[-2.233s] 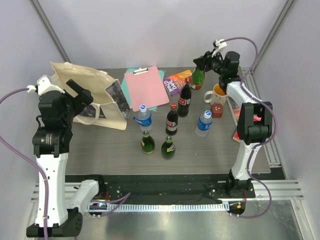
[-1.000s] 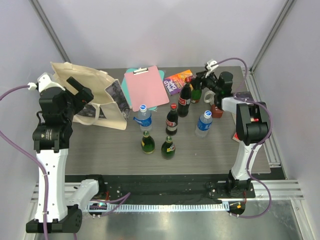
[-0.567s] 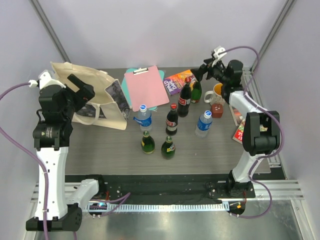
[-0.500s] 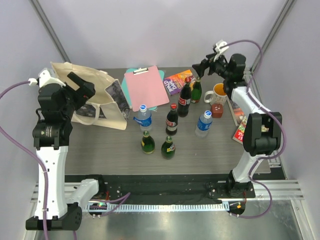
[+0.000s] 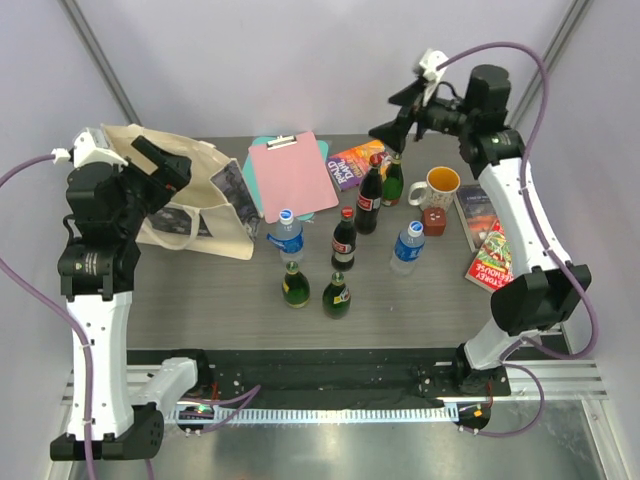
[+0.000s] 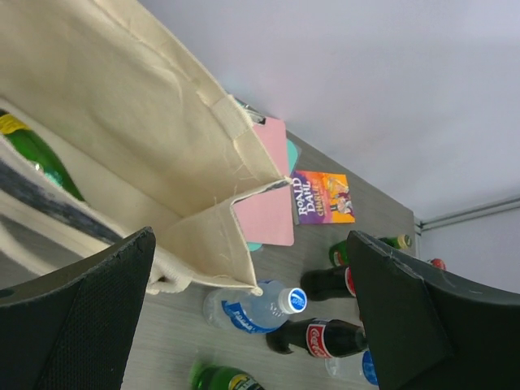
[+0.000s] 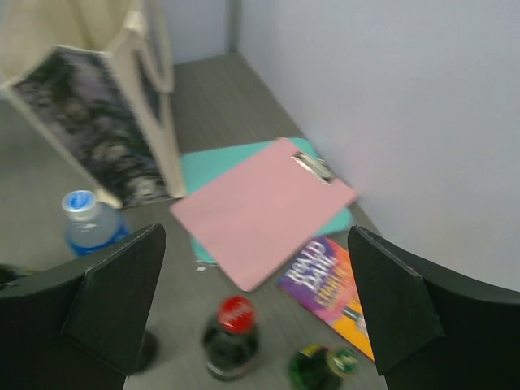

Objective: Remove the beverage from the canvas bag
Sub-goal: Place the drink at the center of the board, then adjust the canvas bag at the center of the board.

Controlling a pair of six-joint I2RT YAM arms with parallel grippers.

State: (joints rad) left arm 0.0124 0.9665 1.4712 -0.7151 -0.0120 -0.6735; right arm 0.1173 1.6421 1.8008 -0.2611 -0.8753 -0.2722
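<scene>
My right tool (image 5: 395, 112) just let go of a green bottle (image 5: 393, 180) on the counter (image 5: 200, 290) and lifted away, spread wide. My left tool (image 5: 160, 165), spread wide too and holding nothing, hangs by the canvas bag (image 5: 205, 158). A second green bottle (image 6: 36, 154) is inside, so I'm not done.

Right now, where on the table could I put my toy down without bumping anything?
The front-left corner of the table, between the canvas bag and the near edge, is bare. So is the front-right patch between the right water bottle and the red book. The middle is crowded with bottles, and a mug sits back right.
</scene>
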